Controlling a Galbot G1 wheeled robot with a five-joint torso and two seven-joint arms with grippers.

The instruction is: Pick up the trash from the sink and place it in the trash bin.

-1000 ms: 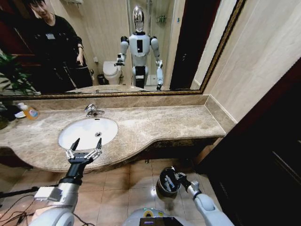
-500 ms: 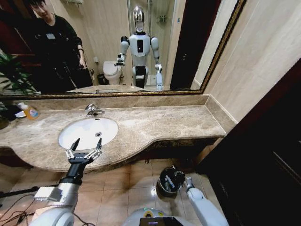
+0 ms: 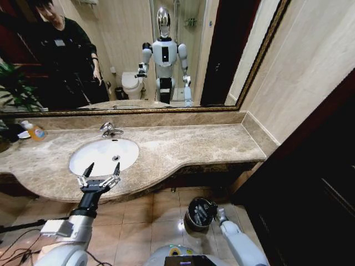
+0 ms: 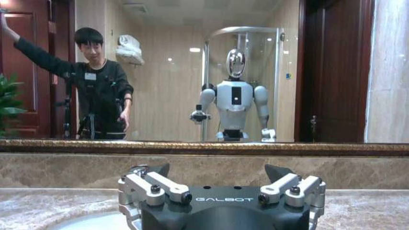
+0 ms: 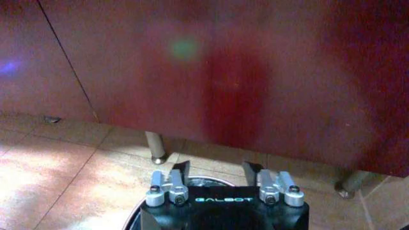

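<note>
Our left gripper [image 3: 101, 171] hovers wide open and empty, the oval white sink [image 3: 104, 155] just beyond it; our right gripper [image 5: 216, 172], parted and empty, hangs over the round black trash bin [image 3: 198, 213]. No trash is visible to us outside the bin, so any reach risks grabbing nothing

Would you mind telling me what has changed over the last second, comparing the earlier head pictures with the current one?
The right gripper has lowered at the trash bin, its forearm swinging in closer to the robot's body; its jaws stand open in the right wrist view. The left gripper has stayed open, hovering at the near rim of the sink. The bin and the soap bottle have not moved.
</note>
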